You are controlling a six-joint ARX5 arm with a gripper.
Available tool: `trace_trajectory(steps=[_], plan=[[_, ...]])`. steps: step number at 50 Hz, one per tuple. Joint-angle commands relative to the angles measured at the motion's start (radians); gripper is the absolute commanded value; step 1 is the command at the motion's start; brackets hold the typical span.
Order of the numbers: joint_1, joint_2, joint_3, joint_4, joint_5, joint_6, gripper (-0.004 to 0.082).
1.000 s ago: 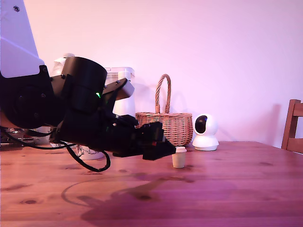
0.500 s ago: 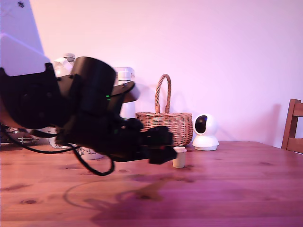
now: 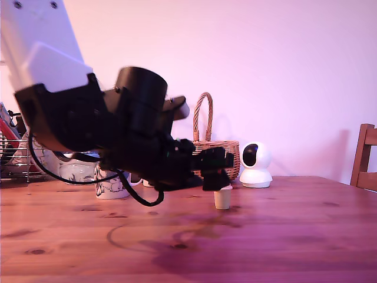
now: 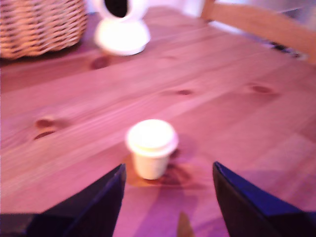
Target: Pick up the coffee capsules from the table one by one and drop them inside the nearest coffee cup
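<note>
A small cream coffee capsule (image 3: pixel 222 198) stands upright, wide rim up, on the reddish-brown wooden table (image 3: pixel 283 236). My black gripper (image 3: pixel 215 178) hangs just above it, slightly toward the exterior view's left. In the wrist view the capsule (image 4: pixel 150 148) sits a little beyond the two dark fingers (image 4: pixel 96 207), and the gripper (image 4: pixel 169 169) is open and holds nothing. A white coffee cup (image 3: pixel 111 183) with a dark print stands on the table behind the arm, at the exterior view's left.
A wicker basket (image 3: pixel 219 148) and a round white camera (image 3: pixel 255 165) stand behind the capsule by the wall. A wire rack (image 3: pixel 17 156) sits at the far left and a wooden chair (image 3: pixel 365 159) at the right edge. A black cable (image 3: pixel 135 197) droops under the arm.
The arm has moved level toward the exterior view's right, bringing the gripper from beside the capsule to just over it. The coffee cup behind the arm has come into view.
</note>
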Motion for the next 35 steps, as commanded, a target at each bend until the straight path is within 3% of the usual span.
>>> trace_trajectory(steps=[1,8,21,35], plan=[[-0.009,0.044,0.019,-0.004,-0.004,-0.015,0.0501],[-0.012,0.054,0.058,-0.048,-0.008,-0.018,0.0501],[-0.014,0.069,0.106,-0.126,-0.034,-0.063,0.0501],[-0.016,0.127,0.199,-0.201,-0.034,-0.071,0.0501]])
